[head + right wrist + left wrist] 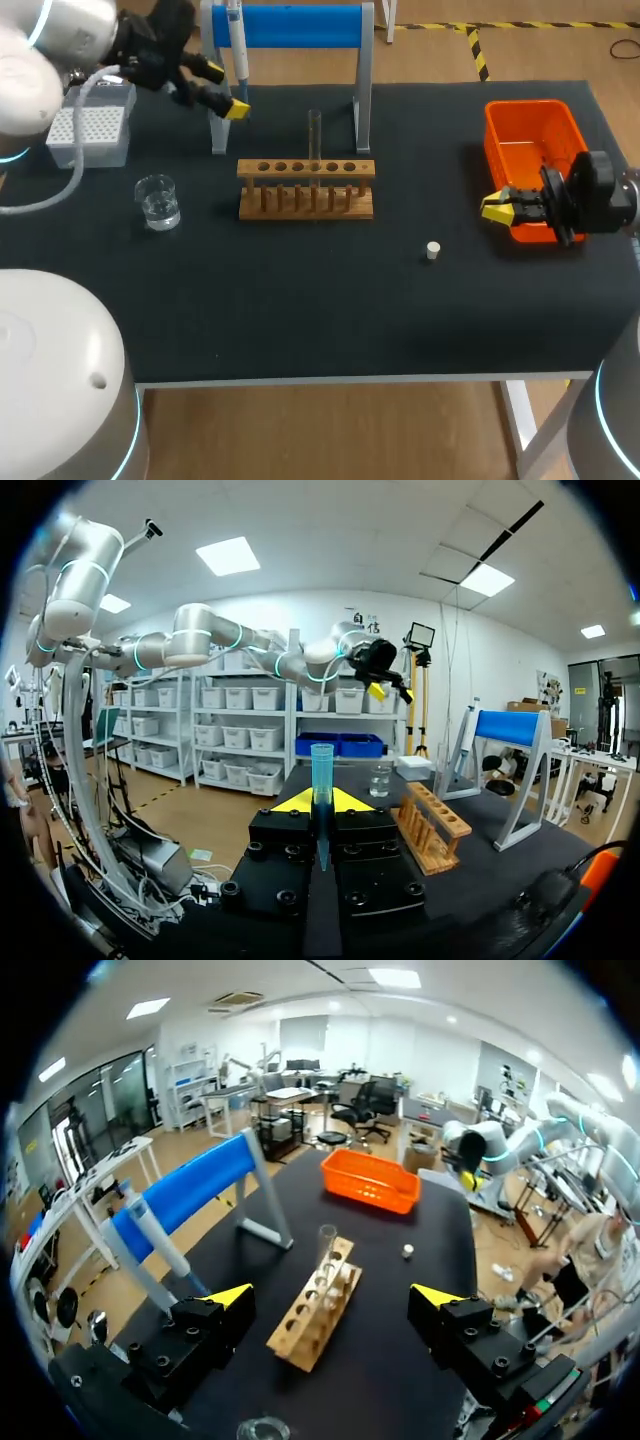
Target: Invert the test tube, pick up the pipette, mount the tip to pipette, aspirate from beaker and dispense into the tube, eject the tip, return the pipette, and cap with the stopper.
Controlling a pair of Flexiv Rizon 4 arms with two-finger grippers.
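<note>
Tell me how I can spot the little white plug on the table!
Find the orange bin at the right of the black table, then the wooden rack in the middle. The plug sits alone on bare tabletop between them, nearer the front edge. It is the only tiny white thing there.

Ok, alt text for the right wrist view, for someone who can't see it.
The right gripper is shut on an upright blue pipette tip. Ahead of it on the black table stand a wooden tube rack, a beaker and the blue stand, with the left gripper over them.
</note>
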